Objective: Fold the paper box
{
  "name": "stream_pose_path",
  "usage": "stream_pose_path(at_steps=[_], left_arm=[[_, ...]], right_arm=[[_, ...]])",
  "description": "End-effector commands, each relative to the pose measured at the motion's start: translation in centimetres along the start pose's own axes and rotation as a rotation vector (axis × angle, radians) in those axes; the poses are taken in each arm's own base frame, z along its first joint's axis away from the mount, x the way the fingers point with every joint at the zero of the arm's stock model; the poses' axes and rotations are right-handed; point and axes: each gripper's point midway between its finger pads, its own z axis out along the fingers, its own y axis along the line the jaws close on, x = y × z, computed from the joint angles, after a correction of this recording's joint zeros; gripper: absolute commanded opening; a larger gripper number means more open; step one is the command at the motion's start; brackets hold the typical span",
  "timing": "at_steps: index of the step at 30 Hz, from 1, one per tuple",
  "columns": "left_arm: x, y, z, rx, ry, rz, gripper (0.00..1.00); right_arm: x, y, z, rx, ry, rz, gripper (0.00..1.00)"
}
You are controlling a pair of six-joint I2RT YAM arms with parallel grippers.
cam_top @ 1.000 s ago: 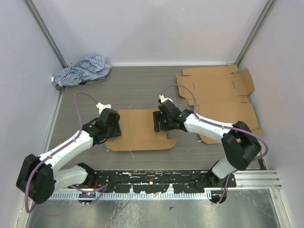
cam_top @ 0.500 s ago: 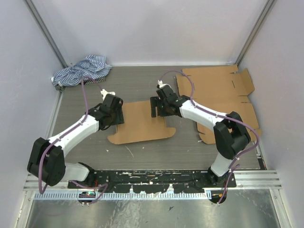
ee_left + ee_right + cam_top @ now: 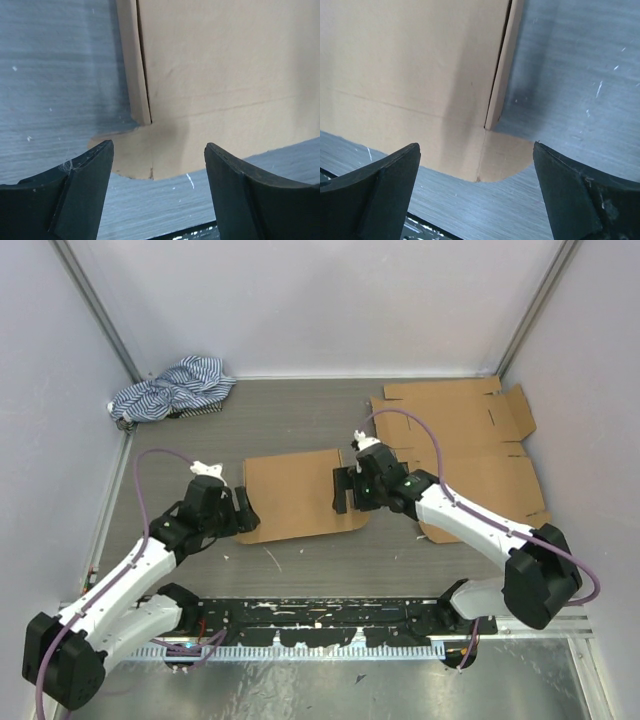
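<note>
Lying flat, paper box, long axis L-R, tabs nearward

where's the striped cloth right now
In the top view, the striped cloth lies crumpled in the table's far-left corner by the wall, beyond the left gripper and well apart from the flat cardboard box.

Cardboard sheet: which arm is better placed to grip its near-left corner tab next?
Left. The left hand, open, faces that tab, framed between its fingers; the right hand is at the cardboard sheet's opposite edge.
</note>
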Motion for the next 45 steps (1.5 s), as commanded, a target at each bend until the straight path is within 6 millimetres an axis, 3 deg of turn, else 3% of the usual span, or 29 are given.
stream_pose_path(at_steps=[1, 8, 16, 25, 38, 45], left_arm=[[0.9, -1.8, 0.3, 0.093, 0.039, -0.022, 0.81], [1.6, -1.1, 0.9, 0.047, 0.064, 0.023, 0.81], [2.2, -0.8, 1.6, 0.026, 0.084, 0.056, 0.81], [3.1, -3.7, 1.6, 0.157, 0.128, 0.05, 0.8], [2.7, -5.2, -0.8, 0.237, 0.12, 0.049, 0.78], [3.1, -4.6, -1.2, 0.192, 0.162, 0.051, 0.78]], right_arm=[[1.3, 1.2, 0.1, -0.054, 0.009, -0.04, 1.0], [3.9, 1.5, 1.3, -0.024, 0.074, -0.084, 1.0], [5.4, 1.6, 2.3, 0.022, 0.113, -0.114, 1.0], [6.5, 3.8, 1.7, -0.049, 0.122, -0.127, 0.99], [5.4, 5.2, 0.2, -0.065, 0.089, -0.13, 0.97], [5.0, 5.2, -0.2, -0.046, 0.088, -0.128, 0.96]])
